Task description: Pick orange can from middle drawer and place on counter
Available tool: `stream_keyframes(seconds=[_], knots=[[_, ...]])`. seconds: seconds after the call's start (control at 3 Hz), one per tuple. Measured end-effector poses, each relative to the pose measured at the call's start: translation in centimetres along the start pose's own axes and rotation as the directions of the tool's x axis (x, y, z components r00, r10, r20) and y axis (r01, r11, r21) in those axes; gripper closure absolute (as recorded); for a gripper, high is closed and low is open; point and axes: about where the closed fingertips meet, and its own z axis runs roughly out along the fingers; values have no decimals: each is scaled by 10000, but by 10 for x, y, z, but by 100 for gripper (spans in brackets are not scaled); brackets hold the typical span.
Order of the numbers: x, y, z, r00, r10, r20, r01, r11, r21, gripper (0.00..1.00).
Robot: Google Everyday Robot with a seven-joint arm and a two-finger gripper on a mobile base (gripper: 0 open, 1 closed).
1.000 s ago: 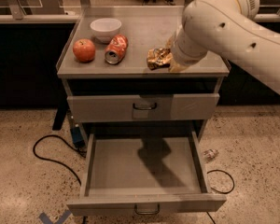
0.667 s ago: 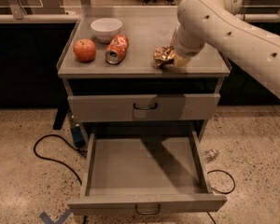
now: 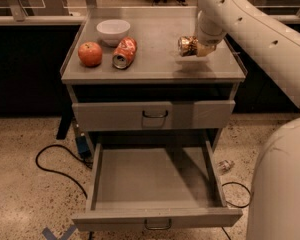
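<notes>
The orange can (image 3: pixel 186 45), gold-brown and wrinkly, is in my gripper (image 3: pixel 196 48) at the right side of the counter (image 3: pixel 155 66). It hangs slightly above the grey top, with its shadow on the surface below. The gripper is opening around the can, and the white arm reaches in from the upper right. The middle drawer (image 3: pixel 102 184) is pulled open below and shows only its flat grey floor. Its dark loop handle (image 3: pixel 157 226) is at the front.
A white bowl (image 3: pixel 113 30), a red apple (image 3: pixel 90 53) and a red-orange can lying on its side (image 3: pixel 125 52) sit on the counter's left part. The upper drawer (image 3: pixel 115 116) is closed. Black cables (image 3: pixel 55 164) lie on the floor at left.
The gripper has carried the orange can a little farther back and to the right over the counter. The drawer and the other objects have not moved.
</notes>
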Motion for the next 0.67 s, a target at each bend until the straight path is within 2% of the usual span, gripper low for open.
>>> stream_keyframes(seconds=[0.67], knots=[[-1,0,0,10000,-6,14,6,10000,5,35]])
